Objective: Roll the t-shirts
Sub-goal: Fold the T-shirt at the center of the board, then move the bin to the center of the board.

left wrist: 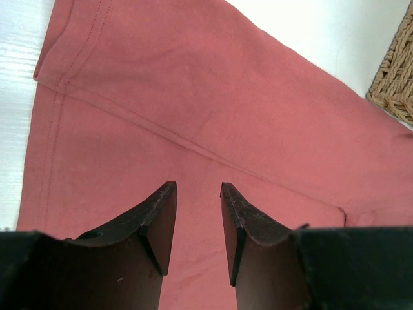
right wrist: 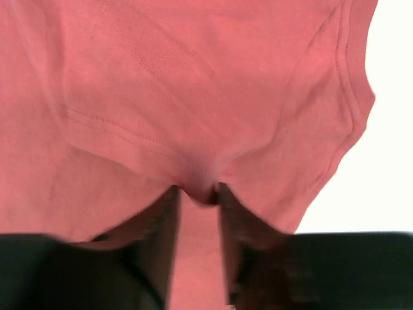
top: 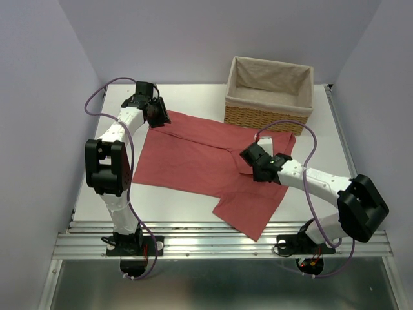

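Note:
One salmon-red t-shirt lies spread on the white table, its lower right part folded toward the front edge. My left gripper hangs over the shirt's far left corner. In the left wrist view that gripper stands open just above the cloth, with nothing between its fingers. My right gripper is at the shirt's middle right. In the right wrist view its tips are opening and letting go of a puckered fold of the t-shirt, and both fingers show in front of the cloth.
A wicker basket with a beige liner stands at the back right, touching the shirt's far edge; its corner shows in the left wrist view. Bare table lies behind the shirt. A metal rail runs along the near edge.

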Controlling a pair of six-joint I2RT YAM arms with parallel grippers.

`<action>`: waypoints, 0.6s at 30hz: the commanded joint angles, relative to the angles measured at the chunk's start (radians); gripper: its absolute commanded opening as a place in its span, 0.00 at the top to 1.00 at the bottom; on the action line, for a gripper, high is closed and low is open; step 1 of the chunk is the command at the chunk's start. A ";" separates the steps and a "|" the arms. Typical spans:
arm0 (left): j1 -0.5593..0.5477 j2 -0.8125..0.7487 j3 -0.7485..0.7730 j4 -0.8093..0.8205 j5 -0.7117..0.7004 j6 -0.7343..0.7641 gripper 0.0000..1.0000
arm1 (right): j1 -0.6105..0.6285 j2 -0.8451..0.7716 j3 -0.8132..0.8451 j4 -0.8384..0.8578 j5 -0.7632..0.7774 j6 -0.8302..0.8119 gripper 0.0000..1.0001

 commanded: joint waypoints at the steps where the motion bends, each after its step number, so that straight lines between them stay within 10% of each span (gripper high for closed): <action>1: -0.002 -0.015 0.023 0.008 -0.007 0.009 0.55 | -0.002 -0.047 0.029 -0.125 -0.016 0.014 0.55; 8: -0.004 -0.017 0.044 0.001 -0.001 0.012 0.55 | -0.011 -0.159 0.045 -0.157 -0.027 0.044 0.49; 18: -0.039 -0.021 0.052 0.005 -0.021 0.015 0.55 | -0.391 -0.142 -0.013 0.123 -0.379 0.015 0.48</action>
